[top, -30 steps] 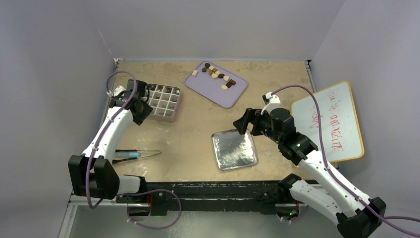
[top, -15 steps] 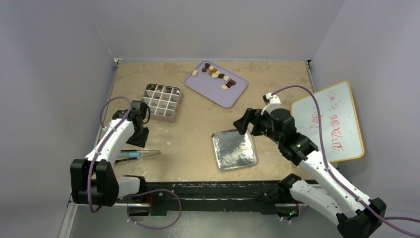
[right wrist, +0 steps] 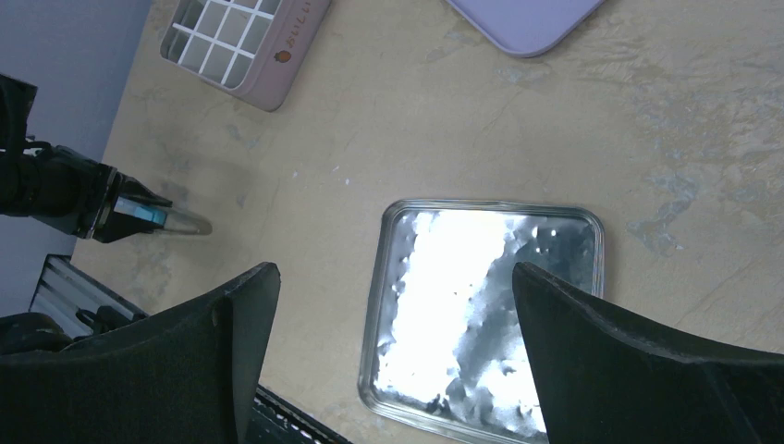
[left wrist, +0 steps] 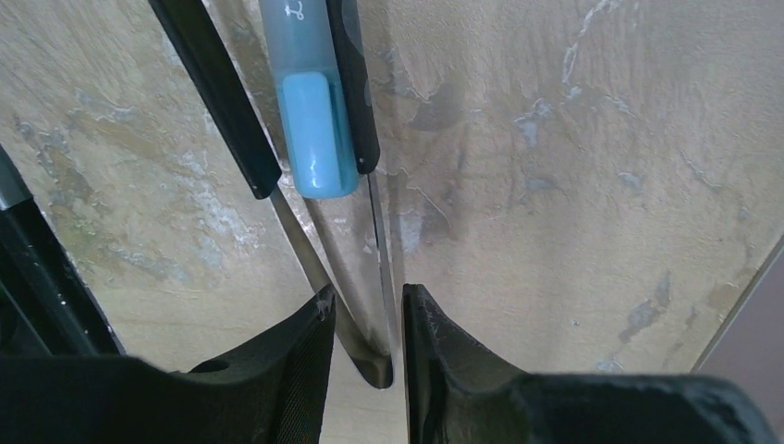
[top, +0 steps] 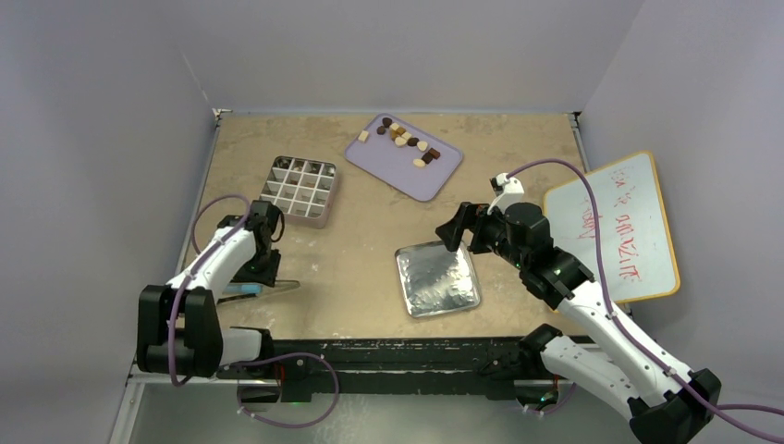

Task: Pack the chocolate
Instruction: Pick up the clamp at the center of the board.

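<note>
Left gripper (left wrist: 365,301) sat low on the worktop (left wrist: 573,185), jaws narrowly parted astride the tweezers (left wrist: 314,129), likely to lift them; whether it clamped them could not be told. Right gripper (right wrist: 393,273) hung wide open, empty, over the silver tray (right wrist: 481,305). Chocolate (top: 404,139) lay on the far lilac tray (top: 439,173), probably too small for bare jaws.

Grey walls (top: 416,46), tan mottled tabletop (top: 370,231), whiteboard (top: 615,227) propped at rt wall

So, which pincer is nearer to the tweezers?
Left. The left pincer straddles the joined end of the tweezers; the right pincer hangs above the tray, far to their right.
</note>
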